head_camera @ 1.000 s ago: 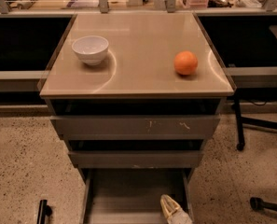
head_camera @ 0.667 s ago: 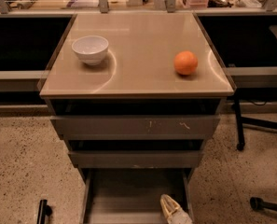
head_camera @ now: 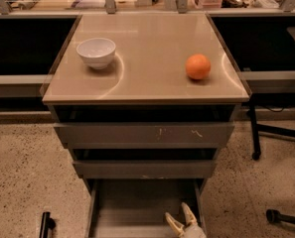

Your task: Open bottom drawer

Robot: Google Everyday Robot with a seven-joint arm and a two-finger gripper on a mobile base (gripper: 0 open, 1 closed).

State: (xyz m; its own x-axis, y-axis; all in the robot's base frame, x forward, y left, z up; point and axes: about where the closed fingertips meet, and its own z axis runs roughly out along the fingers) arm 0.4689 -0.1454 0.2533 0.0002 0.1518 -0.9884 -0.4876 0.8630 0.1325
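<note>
At the foot of the grey cabinet, the bottom drawer (head_camera: 132, 205) stands pulled out toward the camera, showing a flat, matte grey tray interior with thin upright side walls. Its front edge falls below the lower border of the view. Above it sit two closed fronts: the middle drawer (head_camera: 144, 168), a plain grey slab with a small pale chip on its lower edge, and the top drawer (head_camera: 112, 134), wider, with a few pale scratches right of centre.

Over these lies the counter (head_camera: 152, 33), a smooth, glossy beige square that catches curved reflections. A round white bowl (head_camera: 96, 51) rests on its left side, and an orange (head_camera: 198, 66) with a dull, even skin rests on the right, well apart from the bowl. The speckled floor (head_camera: 23, 172) around the cabinet is pale terrazzo-like stone.

The pincer (head_camera: 177, 211) rises from the bottom edge of the view, inside the right half of the open drawer's tray. Its two cream, tapered fingers (head_camera: 188, 216) are spread in a V with a gap between them, gripping nothing, and they point toward the back of the drawer. The right drawer wall is just beside the pincer.
</note>
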